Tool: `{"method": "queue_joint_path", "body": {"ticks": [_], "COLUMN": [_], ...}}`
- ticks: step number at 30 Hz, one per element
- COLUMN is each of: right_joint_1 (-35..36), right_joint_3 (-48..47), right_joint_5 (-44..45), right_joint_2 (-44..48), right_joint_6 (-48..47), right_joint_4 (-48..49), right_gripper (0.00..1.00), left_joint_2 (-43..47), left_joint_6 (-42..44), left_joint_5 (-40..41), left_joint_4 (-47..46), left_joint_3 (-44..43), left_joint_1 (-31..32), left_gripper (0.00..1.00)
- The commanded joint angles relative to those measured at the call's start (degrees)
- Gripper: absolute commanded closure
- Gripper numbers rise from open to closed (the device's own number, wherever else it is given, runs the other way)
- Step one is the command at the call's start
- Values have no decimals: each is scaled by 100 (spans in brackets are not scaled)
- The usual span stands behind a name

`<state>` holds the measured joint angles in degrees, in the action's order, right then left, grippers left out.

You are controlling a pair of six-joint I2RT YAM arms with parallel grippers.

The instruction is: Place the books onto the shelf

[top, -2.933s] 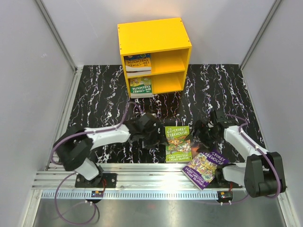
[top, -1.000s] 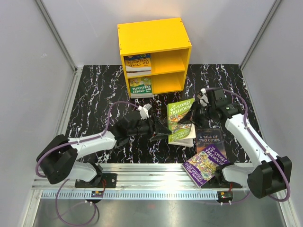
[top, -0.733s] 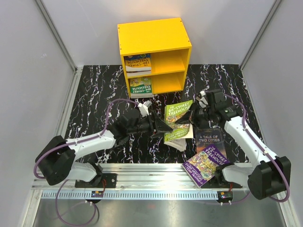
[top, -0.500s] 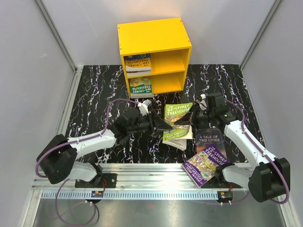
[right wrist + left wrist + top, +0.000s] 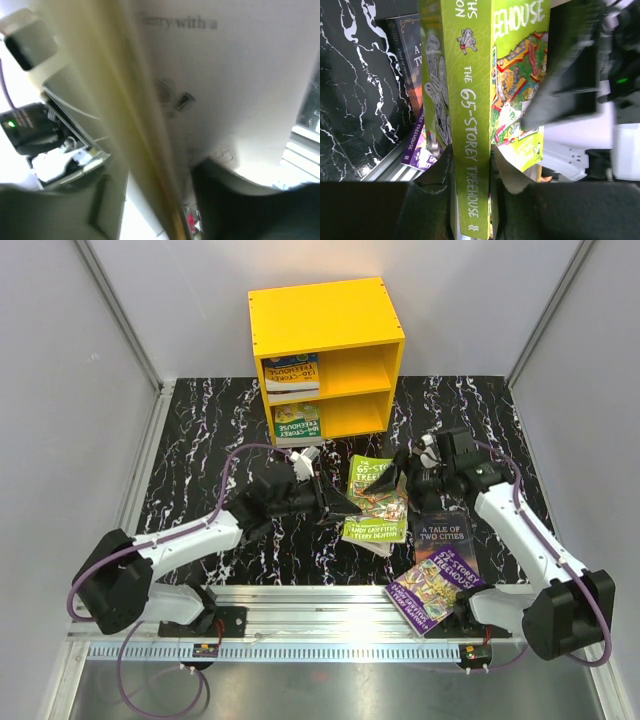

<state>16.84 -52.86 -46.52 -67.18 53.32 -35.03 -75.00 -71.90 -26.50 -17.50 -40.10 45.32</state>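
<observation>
Inside the yellow shelf (image 5: 325, 315), at each compartment's left end: a short stack of books (image 5: 291, 375) above, a green-covered book (image 5: 297, 423) below, number hard to count. In front, tilted above the black marbled table (image 5: 200, 440), the green 65-Storey Treehouse (image 5: 376, 512), clenched at its spine by the left gripper (image 5: 471, 160); to its right, lying flat, the dark Tale of Two Cities (image 5: 442, 530) and a purple Treehouse (image 5: 435, 585). The right gripper (image 5: 390, 478), straddling blurred page edges, is opening.

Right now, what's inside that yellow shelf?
Books lie at the left of each compartment of the shelf: an upper stack with a blue cover, a lower stack with a green cover. How many lie beneath those covers is hidden.
</observation>
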Motion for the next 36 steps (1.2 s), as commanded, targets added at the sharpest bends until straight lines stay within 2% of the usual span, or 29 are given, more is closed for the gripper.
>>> {"method": "queue_joint_path", "body": {"ticks": [1,3,4,7,10,12,13,17,21,27,32,36], "right_joint_1": [91,91,91,91,83,83,83,83,83,83,83,83], "right_joint_3": [-1397,-2032,-2644,-3589,-3977,-3847,-3472,-2117,-1062,-875,-875,-954], "right_joint_5": [-123,212,283,538,1178,1757,1856,1437,918,820,504,416], "right_joint_2": [-93,-286,-348,-463,-410,-244,-174,257,652,697,724,566], "right_joint_6": [-813,-1295,-1428,-1763,-2018,-2132,-2133,-1818,-1063,-911,-535,-472], "right_joint_4": [-1407,-2415,-2691,-3466,-4037,-4248,-4249,-3513,-2389,-2149,-1457,-1331], "right_gripper": [1,0,0,0,0,0,0,0,0,0,0,0], "left_joint_2": [214,205,214,197,161,179,196,267,135,-225,-550,-884], "left_joint_6": [606,747,782,870,1002,1151,1221,1616,1995,2601,2655,2506], "left_joint_5": [163,189,181,154,119,128,162,303,321,348,-161,-610], "left_joint_4": [615,861,897,1055,1371,1791,2028,2768,3636,4535,4475,4054], "left_joint_3": [-420,-472,-473,-552,-788,-1138,-1297,-2027,-3132,-4951,-5814,-6360], "left_joint_1": [-14,-49,-50,-102,-155,-190,-190,-199,-190,-514,-1051,-1902], "left_gripper": [100,100,100,100,100,100,100,100,100,100,100,100]}}
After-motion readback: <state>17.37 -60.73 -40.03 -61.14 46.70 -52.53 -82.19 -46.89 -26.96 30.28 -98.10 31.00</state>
